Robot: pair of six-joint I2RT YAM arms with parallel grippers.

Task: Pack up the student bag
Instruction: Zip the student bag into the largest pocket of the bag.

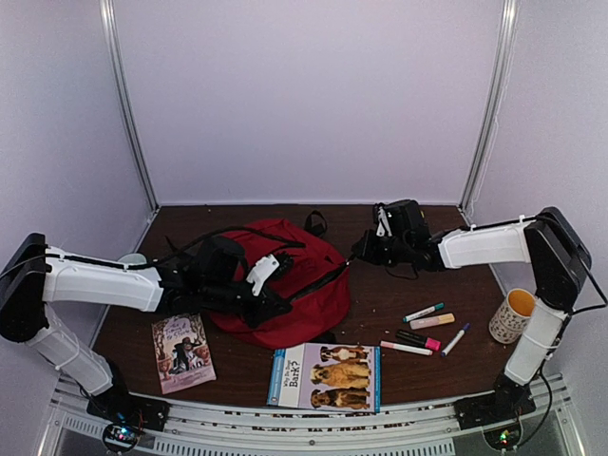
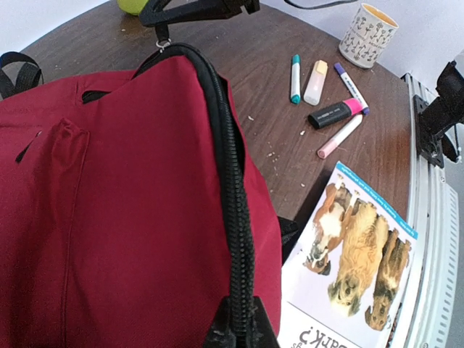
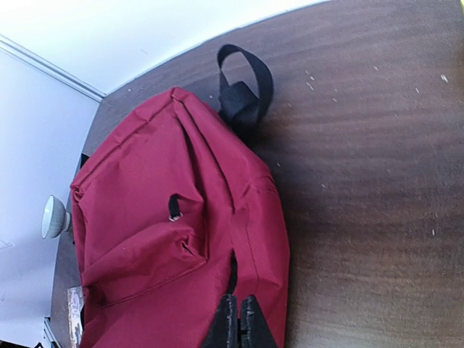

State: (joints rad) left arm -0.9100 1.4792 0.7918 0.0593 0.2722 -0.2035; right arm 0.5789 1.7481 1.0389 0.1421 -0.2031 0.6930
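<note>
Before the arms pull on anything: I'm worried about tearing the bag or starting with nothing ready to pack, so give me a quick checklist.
1. Grip: left gripper shut on the student bag at its zipper: ok.
2. Grip: right gripper shut on the bag's zipper pull: ok.
3. Zipper open for packing: not ok, the visible stretch looks closed.
4. Both books, the dog book and the smaller book, lie flat on the table by the bag: ok.
5. The markers lie loose, apart from the bag: ok.
6. The mug is upright: ok.
</note>
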